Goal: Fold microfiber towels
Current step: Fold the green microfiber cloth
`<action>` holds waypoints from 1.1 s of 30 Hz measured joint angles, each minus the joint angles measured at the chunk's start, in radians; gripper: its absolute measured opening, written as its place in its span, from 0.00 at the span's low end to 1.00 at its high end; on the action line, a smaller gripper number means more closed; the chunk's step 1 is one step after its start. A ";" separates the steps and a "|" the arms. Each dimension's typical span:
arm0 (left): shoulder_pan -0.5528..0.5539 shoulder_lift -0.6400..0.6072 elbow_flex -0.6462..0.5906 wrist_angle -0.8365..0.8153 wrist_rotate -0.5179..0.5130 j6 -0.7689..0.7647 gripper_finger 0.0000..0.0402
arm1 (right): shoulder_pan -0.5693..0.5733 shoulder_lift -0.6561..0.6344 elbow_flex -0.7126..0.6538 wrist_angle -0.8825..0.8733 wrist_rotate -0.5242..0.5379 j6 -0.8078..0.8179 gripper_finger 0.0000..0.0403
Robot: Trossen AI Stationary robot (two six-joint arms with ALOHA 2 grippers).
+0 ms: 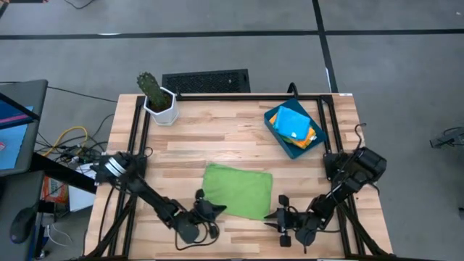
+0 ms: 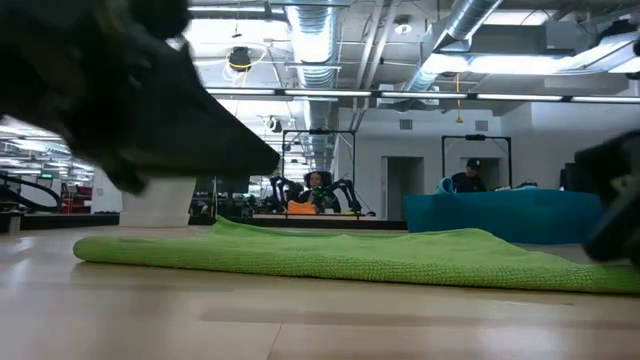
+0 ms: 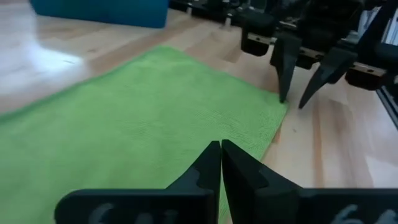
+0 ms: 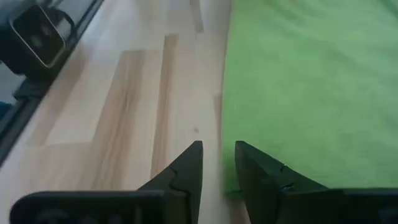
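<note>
High view: your green towel (image 1: 238,190) lies folded on the table (image 1: 217,141) — both claws empty, left claw (image 1: 214,210) closed, right claw (image 1: 278,217) parted; others wait in the tray (image 1: 275,125).

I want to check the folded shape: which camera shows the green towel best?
The high view: most of the green towel lies in sight on the table. The low view shows only its edge, and both wrist views show parts.
</note>
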 joint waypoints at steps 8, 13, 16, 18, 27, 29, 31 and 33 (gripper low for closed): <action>0.074 0.123 0.129 0.058 0.109 0.101 0.02 | 0.002 0.073 0.004 0.035 0.035 0.081 0.29; 0.101 0.124 0.193 -0.035 0.170 0.128 0.02 | 0.004 0.069 0.002 0.021 0.054 0.087 0.26; 0.101 0.124 0.216 -0.062 0.177 0.135 0.02 | 0.002 0.069 0.002 0.017 0.059 0.087 0.22; 0.101 0.122 0.217 -0.096 0.185 0.114 0.02 | 0.005 0.072 0.001 0.018 0.063 0.086 0.20; 0.096 0.191 0.225 -0.148 0.166 0.012 0.02 | 0.009 0.071 0.011 0.031 0.067 0.029 0.25; 0.096 0.208 0.234 -0.135 0.173 -0.010 0.02 | 0.013 0.042 0.022 0.019 0.067 -0.019 0.29; 0.096 0.223 0.238 -0.131 0.163 -0.018 0.02 | 0.021 0.002 0.035 0.033 0.088 -0.080 0.31; 0.095 0.228 0.238 -0.132 0.154 -0.019 0.02 | 0.028 -0.026 0.035 0.002 0.122 -0.102 0.33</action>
